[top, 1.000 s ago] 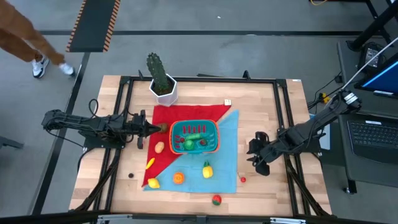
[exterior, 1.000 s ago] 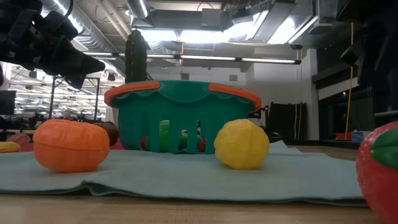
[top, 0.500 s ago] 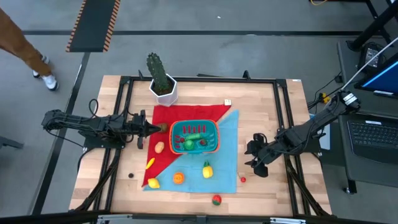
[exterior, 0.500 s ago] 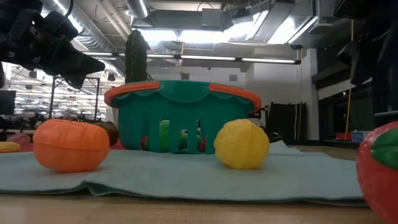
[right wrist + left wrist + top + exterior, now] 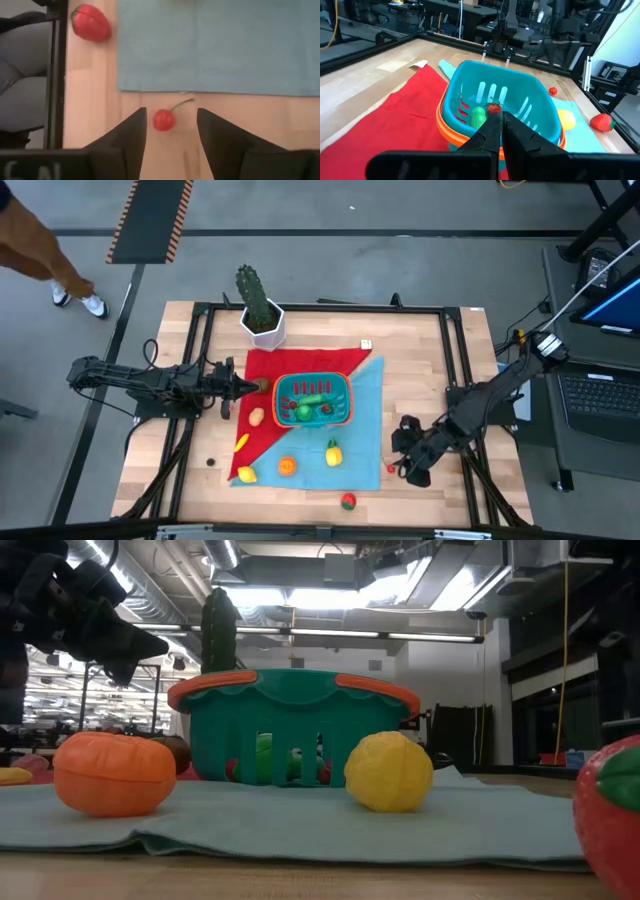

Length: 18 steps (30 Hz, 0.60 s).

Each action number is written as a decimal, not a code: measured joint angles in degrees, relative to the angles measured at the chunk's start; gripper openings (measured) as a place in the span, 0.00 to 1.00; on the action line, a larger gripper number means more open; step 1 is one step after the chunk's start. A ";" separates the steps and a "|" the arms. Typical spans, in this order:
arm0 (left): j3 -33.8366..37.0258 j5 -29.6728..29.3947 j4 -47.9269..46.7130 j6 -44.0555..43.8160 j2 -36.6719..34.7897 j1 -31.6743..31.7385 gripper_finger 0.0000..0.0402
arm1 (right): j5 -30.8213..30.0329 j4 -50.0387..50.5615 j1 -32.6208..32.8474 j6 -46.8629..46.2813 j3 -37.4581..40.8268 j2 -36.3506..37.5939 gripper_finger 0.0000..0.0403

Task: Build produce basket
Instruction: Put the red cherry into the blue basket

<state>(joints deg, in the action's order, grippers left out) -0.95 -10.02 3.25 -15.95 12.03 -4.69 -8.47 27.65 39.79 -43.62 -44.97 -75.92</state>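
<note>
The teal basket (image 5: 312, 400) with an orange-red rim stands on a red and blue cloth (image 5: 365, 420) and holds green and red pieces (image 5: 479, 116). Loose produce lies around it: a yellow piece (image 5: 333, 452), an orange one (image 5: 287, 466), a strawberry (image 5: 347, 501) and a small red cherry (image 5: 390, 468) on the bare wood. My right gripper (image 5: 171, 114) is open, pointing steeply down, with one finger on either side of the cherry (image 5: 163, 120) and clear of it. My left gripper (image 5: 262, 386) is shut and hovers level at the basket's left end (image 5: 470, 135).
A white pot with a cactus (image 5: 262, 320) stands at the far edge behind the cloth. More produce lies left of the basket (image 5: 257, 417) and near the cloth's near-left corner (image 5: 246, 474). A person (image 5: 40, 250) walks on the floor beyond the far left corner.
My right gripper has gone toward the table's near edge and somewhat down, ending over the cherry. The person beyond the table has kept walking. The left arm, the basket and the produce stand as before.
</note>
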 joint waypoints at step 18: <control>0.00 0.02 -1.29 1.36 0.02 0.00 0.02 | 3.74 4.69 2.52 -5.88 -6.97 -16.07 0.39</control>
<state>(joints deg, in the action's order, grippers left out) -0.95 -10.00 1.97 -14.59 12.05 -4.69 -4.73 32.34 42.30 -49.50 -51.94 -91.99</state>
